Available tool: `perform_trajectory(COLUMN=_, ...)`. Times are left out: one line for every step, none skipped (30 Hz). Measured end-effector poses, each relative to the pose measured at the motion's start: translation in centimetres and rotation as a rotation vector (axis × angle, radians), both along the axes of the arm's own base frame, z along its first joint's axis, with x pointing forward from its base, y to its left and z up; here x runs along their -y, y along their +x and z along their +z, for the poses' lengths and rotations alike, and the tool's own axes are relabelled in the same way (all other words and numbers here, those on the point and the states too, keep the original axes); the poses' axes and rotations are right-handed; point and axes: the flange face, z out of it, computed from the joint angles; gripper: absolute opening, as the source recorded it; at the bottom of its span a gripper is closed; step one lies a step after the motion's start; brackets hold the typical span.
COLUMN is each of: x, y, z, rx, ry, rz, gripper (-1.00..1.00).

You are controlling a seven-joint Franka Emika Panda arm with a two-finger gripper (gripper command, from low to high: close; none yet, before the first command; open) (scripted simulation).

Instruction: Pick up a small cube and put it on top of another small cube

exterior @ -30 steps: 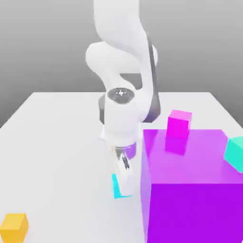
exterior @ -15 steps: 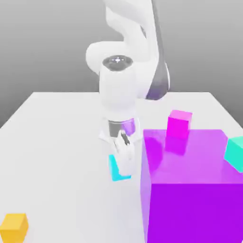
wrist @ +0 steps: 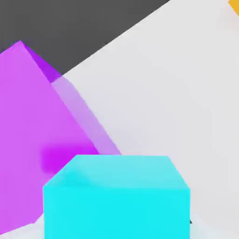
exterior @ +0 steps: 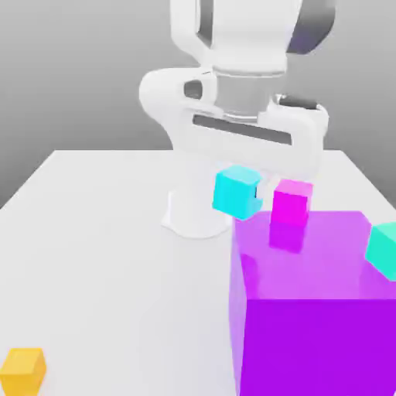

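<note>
Five blocks were on show, and here's the tally. One small cyan cube (exterior: 237, 192) was up in the air. One small magenta cube (exterior: 292, 202) sat on top of the big block. One huge purple block (exterior: 313, 302), the only giant of the lot. One greenish-teal cube (exterior: 382, 248) was at the exterior view's right edge. One orange cube (exterior: 22, 371) sat alone on the one white table (exterior: 100, 247). And one robot arm (exterior: 240, 93).

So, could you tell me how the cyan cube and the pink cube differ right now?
The cyan cube is bright cyan, the pink cube magenta. The cyan cube is up off the table in the shut gripper; the pink cube stands free, untouched. The cyan cube is at the exterior view's left of the pink cube. Both are small, plain cubes of similar size.
</note>
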Motion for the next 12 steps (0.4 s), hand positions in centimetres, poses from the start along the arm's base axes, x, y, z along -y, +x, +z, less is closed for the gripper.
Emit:
perform_trajectory(x=-1.3, y=-0.9, z=1.1, rx=-0.001, ry=0.001, rz=0.057, gripper=-1.00)
perform_trajectory(x=-2.7, y=-1.9, z=2.1, rx=-0.002, ry=0.003, rz=0.113, gripper=-1.00)
perform_trajectory(x=-3.8, y=-2.8, z=2.9, rx=-0.003, ry=0.007, rz=0.157, gripper=-1.00)
perform_trajectory(x=-4.5, y=-3.4, z=2.9, rx=-0.005, ry=0.015, rz=0.172, gripper=-1.00)
perform_trajectory(x=-4.8, y=-3.7, z=2.2, rx=-0.006, ry=0.019, rz=0.179, gripper=-1.00)
perform_trajectory(x=-5.0, y=-3.8, z=1.1, rx=-0.007, ry=0.022, rz=0.183, gripper=-1.00)
perform_trajectory(x=-5.1, y=-3.9, z=-0.2, rx=-0.007, ry=0.023, rz=0.185, gripper=-1.00)
perform_trajectory(x=-5.1, y=-3.9, z=-1.7, rx=-0.007, ry=0.023, rz=0.186, gripper=-1.00)
perform_trajectory(x=-5.1, y=-4.0, z=-2.8, rx=-0.008, ry=0.023, rz=0.187, gripper=1.00)
perform_trajectory(x=-5.1, y=-4.0, z=-2.8, rx=-0.008, ry=0.023, rz=0.187, gripper=1.00)
perform_trajectory(x=-5.1, y=-4.0, z=-2.8, rx=-0.008, ry=0.023, rz=0.187, gripper=1.00)
perform_trajectory(x=-5.1, y=-4.0, z=-2.8, rx=-0.008, ry=0.023, rz=0.187, gripper=1.00)
